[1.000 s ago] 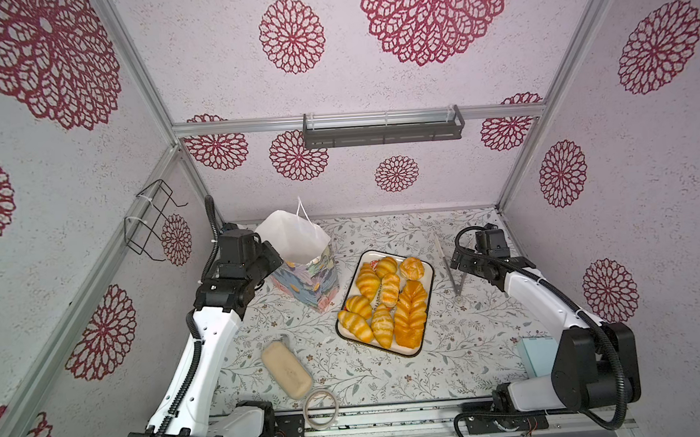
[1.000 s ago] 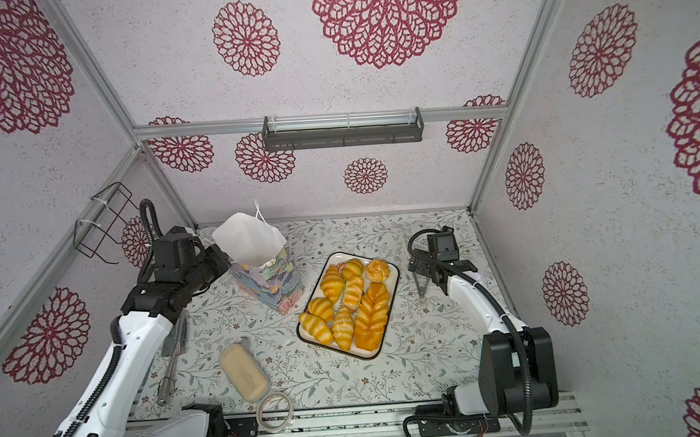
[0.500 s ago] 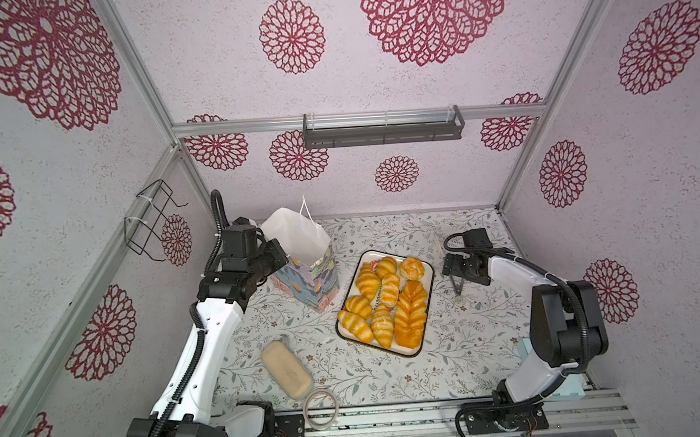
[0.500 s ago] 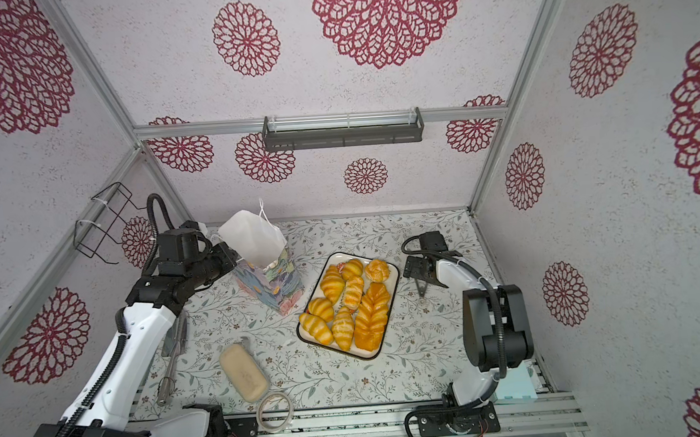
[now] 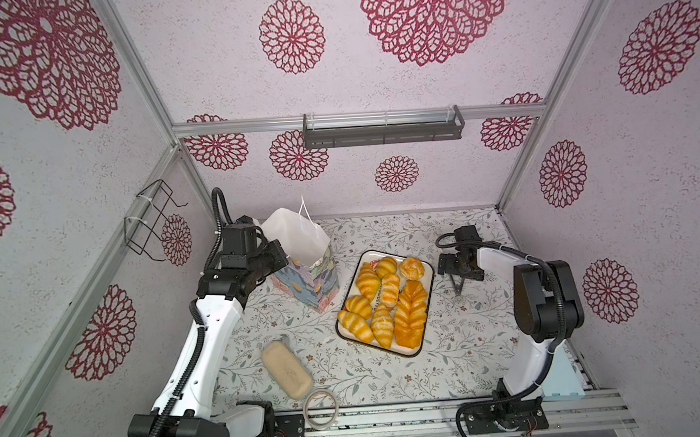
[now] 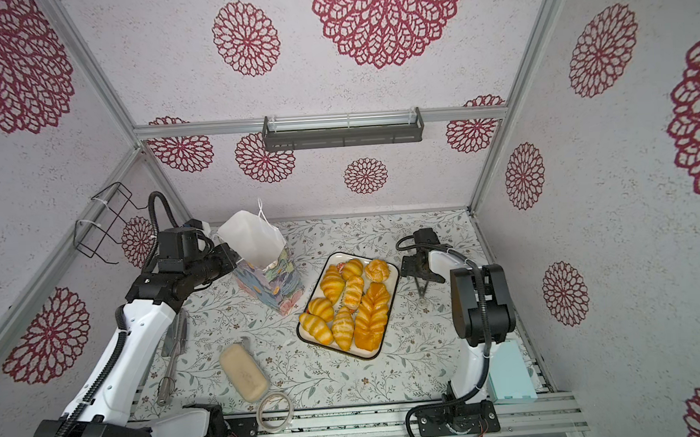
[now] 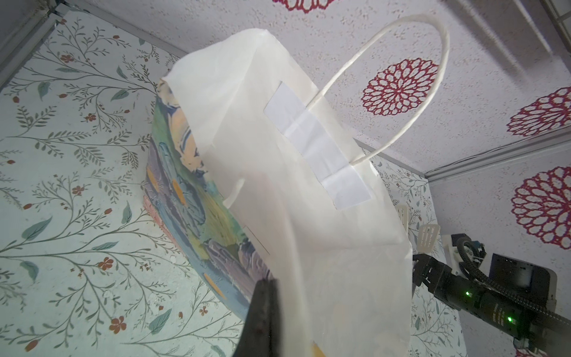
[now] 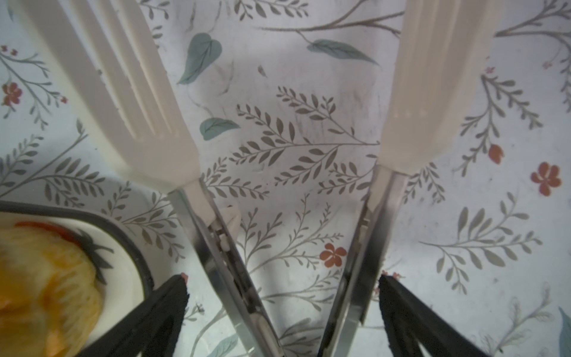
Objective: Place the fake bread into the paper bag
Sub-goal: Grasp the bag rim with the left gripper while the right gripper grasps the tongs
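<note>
The fake bread [image 5: 388,298] is all sitting on a white tray [image 5: 429,277] with a dark rim, roughly mid-table in both top views. It's shiny golden-orange stuff: a bunch of striped croissants [image 5: 366,281], one round bun [image 5: 411,268] at the far corner, and a long braided loaf [image 5: 410,317] along the tray's right side.

Just left of the tray, the paper bag [image 5: 300,247] stands upright with its mouth open. It's white inside, with painted blue, purple and pink on the outside. The left gripper [image 5: 279,255] is pressed shut on the bag's rim; the left wrist view shows one black finger [image 7: 261,315] against the paper.

On the tray's other side, the right gripper [image 8: 282,282] is spread wide, its fingers flanking the metal arms of some white-tipped tongs [image 8: 213,247] over the flowery table [image 5: 464,345]. Can't tell if they're touching.
</note>
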Motion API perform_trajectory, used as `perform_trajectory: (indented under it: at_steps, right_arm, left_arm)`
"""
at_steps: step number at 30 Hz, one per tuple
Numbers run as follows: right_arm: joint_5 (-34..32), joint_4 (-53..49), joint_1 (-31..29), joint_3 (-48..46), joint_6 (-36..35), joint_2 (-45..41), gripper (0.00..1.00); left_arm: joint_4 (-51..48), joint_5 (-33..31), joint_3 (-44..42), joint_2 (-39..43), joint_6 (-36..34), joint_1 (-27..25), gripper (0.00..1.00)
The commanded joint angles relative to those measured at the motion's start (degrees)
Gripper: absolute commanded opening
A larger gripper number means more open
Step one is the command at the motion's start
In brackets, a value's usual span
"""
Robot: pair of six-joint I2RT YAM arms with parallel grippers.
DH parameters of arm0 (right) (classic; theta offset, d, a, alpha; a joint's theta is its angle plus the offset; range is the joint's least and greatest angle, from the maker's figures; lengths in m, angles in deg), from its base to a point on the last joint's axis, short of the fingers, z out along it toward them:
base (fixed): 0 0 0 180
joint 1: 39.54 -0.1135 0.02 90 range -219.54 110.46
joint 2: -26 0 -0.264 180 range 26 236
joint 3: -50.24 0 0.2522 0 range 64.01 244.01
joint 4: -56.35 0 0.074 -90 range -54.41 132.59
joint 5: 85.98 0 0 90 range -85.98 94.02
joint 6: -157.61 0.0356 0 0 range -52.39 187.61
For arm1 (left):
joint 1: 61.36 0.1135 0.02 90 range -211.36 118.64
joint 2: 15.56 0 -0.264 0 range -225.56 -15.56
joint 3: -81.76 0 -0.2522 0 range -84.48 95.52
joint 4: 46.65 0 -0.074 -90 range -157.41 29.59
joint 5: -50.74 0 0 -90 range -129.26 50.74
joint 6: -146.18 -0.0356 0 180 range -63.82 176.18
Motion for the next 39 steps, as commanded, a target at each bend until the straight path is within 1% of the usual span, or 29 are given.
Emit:
perform_trajectory:
  at_steps: [1,8,17,25,34,39]
  right_arm:
    - [-1.9,-2.1,0.3,2.0,-1.5,0.9,0.99]
    - [-0.5,-1.3,0.8,2.6,-1.5,3.1,0.99]
    - [-1.4,-1.2,1.5,2.7,-1.6,4.6,0.96]
    - [-0.5,-0.7,1.8,2.5,-1.5,4.3,0.88]
    - [-0.4,0.3,1.8,1.7,-1.4,2.9,0.69]
    - [-1.0,0.5,1.9,0.9,-1.1,1.3,0.64]
  left_arm:
    - [-1.4,1.1,1.1,-0.4,-1.4,0.4,0.00]
    - [-1.6,1.8,1.3,-0.9,-1.8,0.4,0.00]
    - [-1.9,3.0,1.8,-1.1,-1.9,0.4,0.00]
    - [-2.3,3.3,2.6,-1.4,-2.1,0.4,0.00]
    - [-2.4,4.0,3.3,-1.8,-1.9,0.4,0.00]
    - [-2.6,4.4,3.6,-2.3,-2.1,0.4,0.00]
